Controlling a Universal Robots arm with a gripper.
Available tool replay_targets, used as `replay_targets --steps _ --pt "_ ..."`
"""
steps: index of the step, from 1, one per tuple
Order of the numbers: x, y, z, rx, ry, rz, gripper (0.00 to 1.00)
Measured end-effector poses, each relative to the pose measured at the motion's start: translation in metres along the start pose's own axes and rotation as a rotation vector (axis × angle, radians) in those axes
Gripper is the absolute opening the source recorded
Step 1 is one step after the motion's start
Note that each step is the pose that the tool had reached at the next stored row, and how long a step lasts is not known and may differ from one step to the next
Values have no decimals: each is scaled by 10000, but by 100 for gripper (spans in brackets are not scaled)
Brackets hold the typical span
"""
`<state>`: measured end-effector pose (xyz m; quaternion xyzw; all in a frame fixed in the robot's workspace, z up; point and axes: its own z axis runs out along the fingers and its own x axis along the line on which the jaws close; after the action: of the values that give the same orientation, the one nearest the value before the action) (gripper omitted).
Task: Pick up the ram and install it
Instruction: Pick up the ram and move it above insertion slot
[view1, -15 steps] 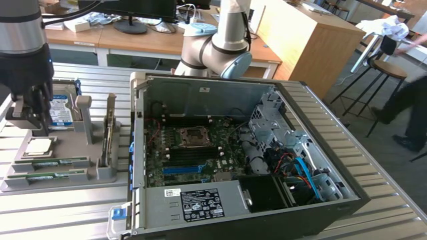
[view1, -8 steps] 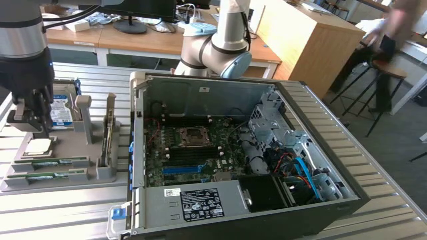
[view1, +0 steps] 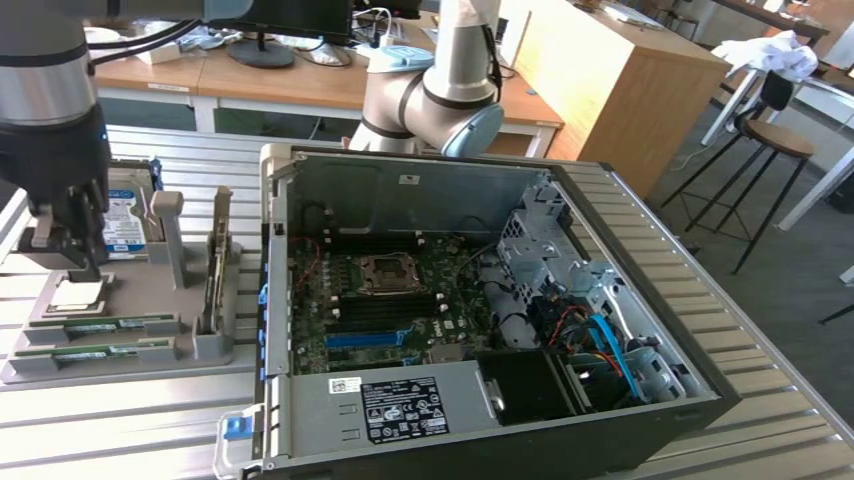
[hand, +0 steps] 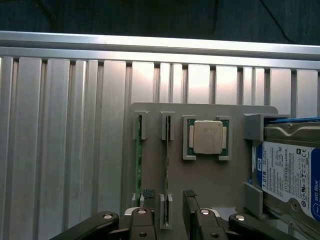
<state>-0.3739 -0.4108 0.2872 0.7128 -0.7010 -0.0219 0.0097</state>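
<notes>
Tool (hand: 168, 197) open, its 2 fingers straddling the ram (hand: 166, 170) | ram on edge in gray holder (hand: 210, 185) | processor chip (hand: 207, 136) just beside | holder on slatted metal desk (hand: 60, 150)

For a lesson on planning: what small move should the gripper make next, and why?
Probably lower straight down: the open gripper hovers above the holder, fingers either side of one ram, not yet gripping it.

open computer case (view1: 400, 190) on slatted table (view1: 134, 420) | grey tray (hand: 210, 185): processor chip (hand: 207, 136), hard drive (hand: 287, 170), possibly expansion card (view1: 218, 270)
</notes>
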Motion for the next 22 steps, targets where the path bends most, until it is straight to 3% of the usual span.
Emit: replay_targets --steps 22 --pt "4 -10 219 0 0 0 36"
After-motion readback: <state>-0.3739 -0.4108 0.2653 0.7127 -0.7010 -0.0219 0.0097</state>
